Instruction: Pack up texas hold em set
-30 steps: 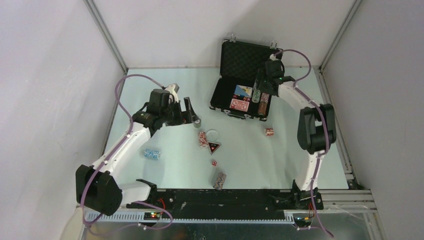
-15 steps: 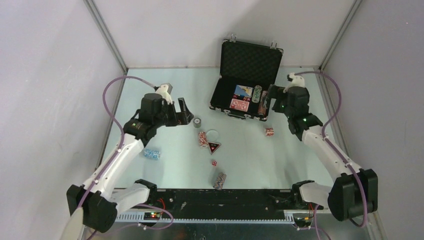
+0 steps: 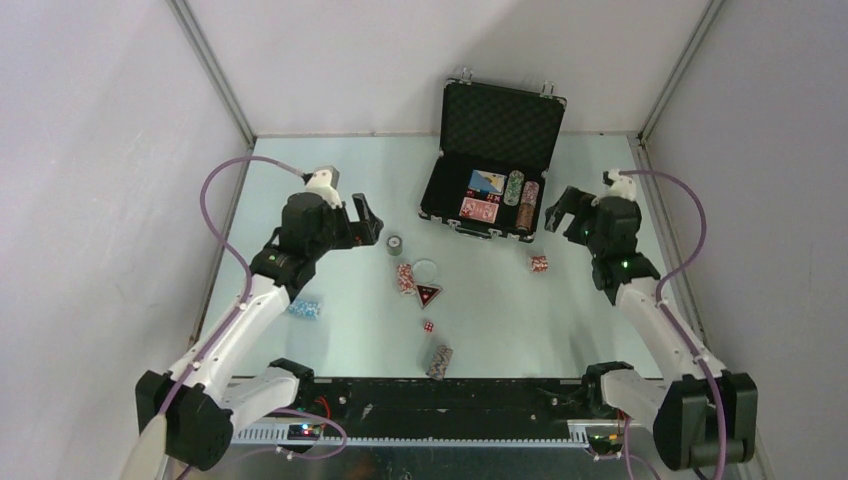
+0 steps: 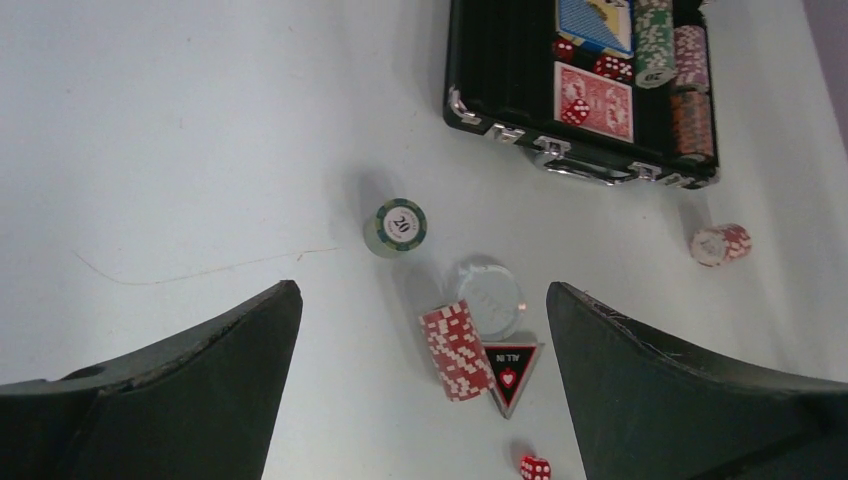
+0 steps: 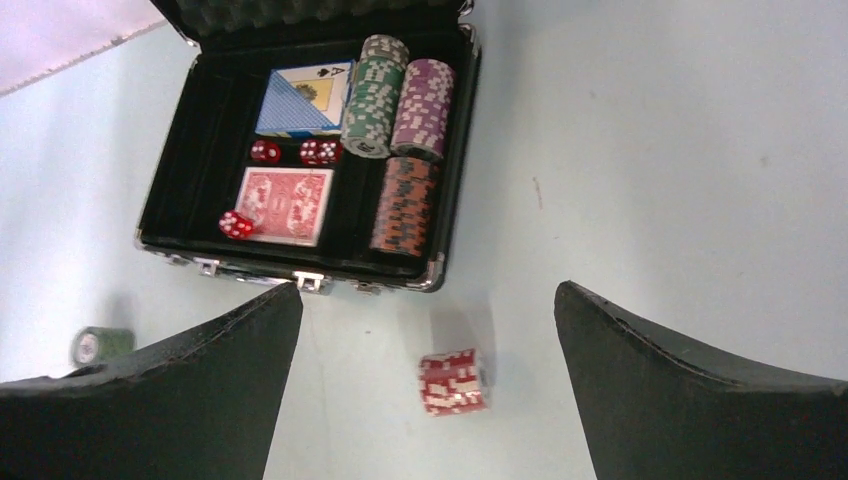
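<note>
Meanwhile, the left tool (image 3: 365, 222) and right tool (image 3: 562, 212) both stand spread wide and empty above the desk (image 3: 500, 300). The left tool hovers over a green chip stack (image 4: 400, 228), a red stack (image 4: 455, 350) and a triangular token (image 4: 510, 370), touching none. The right tool hangs near the open case (image 3: 503, 118), over a short red stack (image 5: 452, 381) lying on the desk. Inside the case sit two decks (image 5: 283, 205), three chip stacks (image 5: 405, 205) and red dice (image 5: 322, 152).

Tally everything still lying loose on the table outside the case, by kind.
Chip stacks: 5 (green stack, red stack, small red stack, blue stack, dark stack)
Dealer tokens: 2 (clear disc, black triangle)
Dice: 1 (red die)
Total: 8
</note>
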`<state>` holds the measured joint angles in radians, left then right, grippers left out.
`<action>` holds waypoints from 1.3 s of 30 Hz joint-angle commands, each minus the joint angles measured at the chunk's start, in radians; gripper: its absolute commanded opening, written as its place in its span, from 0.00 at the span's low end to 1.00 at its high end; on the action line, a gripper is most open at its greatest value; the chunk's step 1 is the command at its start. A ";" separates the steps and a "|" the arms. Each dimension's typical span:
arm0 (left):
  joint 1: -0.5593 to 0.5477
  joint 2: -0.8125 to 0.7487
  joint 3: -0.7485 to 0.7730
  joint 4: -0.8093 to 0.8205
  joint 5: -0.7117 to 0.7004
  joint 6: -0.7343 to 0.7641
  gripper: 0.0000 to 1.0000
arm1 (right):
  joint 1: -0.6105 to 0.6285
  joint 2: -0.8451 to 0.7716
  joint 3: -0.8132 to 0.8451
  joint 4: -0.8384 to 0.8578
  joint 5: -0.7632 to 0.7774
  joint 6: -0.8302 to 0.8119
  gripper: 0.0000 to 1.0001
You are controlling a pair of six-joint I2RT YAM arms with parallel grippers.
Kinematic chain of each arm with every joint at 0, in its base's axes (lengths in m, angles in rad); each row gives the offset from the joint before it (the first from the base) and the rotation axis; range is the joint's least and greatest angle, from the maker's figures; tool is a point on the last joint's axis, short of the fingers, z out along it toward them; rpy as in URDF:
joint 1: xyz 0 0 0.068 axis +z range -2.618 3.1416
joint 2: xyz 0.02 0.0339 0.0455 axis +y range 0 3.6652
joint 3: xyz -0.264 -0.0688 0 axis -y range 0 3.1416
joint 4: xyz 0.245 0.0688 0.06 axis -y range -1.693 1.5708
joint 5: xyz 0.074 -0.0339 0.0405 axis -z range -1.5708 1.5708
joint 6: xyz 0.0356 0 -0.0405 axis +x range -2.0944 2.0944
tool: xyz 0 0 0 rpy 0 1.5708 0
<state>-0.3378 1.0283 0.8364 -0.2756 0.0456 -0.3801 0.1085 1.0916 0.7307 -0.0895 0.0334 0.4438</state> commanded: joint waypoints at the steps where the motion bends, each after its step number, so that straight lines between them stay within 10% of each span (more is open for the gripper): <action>1: -0.003 -0.010 -0.009 0.089 -0.101 0.046 1.00 | 0.023 -0.097 -0.164 0.286 0.056 -0.150 0.99; 14: -0.003 -0.274 -0.185 0.138 -0.285 0.038 1.00 | 0.049 -0.045 -0.376 0.528 0.277 -0.317 1.00; 28: -0.074 -0.510 -0.379 0.139 -0.324 0.062 1.00 | -0.139 0.235 -0.521 1.140 -0.046 -0.385 0.99; 39: -0.073 -0.354 -0.306 0.088 -0.139 0.021 1.00 | -0.112 0.259 -0.494 1.075 0.004 -0.414 0.98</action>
<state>-0.4057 0.6060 0.4767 -0.2089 -0.2169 -0.3313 -0.0166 1.3582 0.2199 0.9005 0.0124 0.0628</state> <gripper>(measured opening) 0.996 0.985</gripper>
